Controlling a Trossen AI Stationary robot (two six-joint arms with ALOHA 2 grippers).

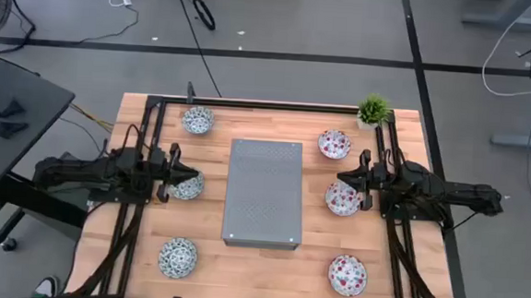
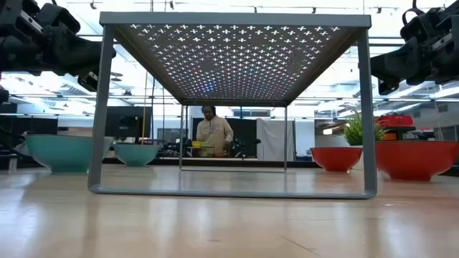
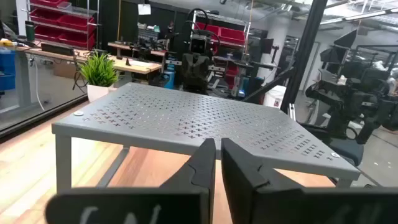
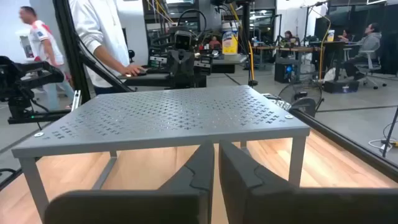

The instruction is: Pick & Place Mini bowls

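Here, six mini bowls sit on the wooden desk (image 1: 258,269) around the grey box (image 1: 264,192): three blue-green bowls (image 1: 178,256) down its left side, three red-speckled bowls (image 1: 346,274) down its right. The left hand (image 1: 190,176) hovers above the middle blue-green bowl, fingers pressed together and holding nothing. The right hand (image 1: 344,180) hangs likewise over the middle red one.

Six upright mini bowls (image 1: 197,120) flanking box (image 1: 263,192)

No readable text, label, brand, number or sign anywhere in these views
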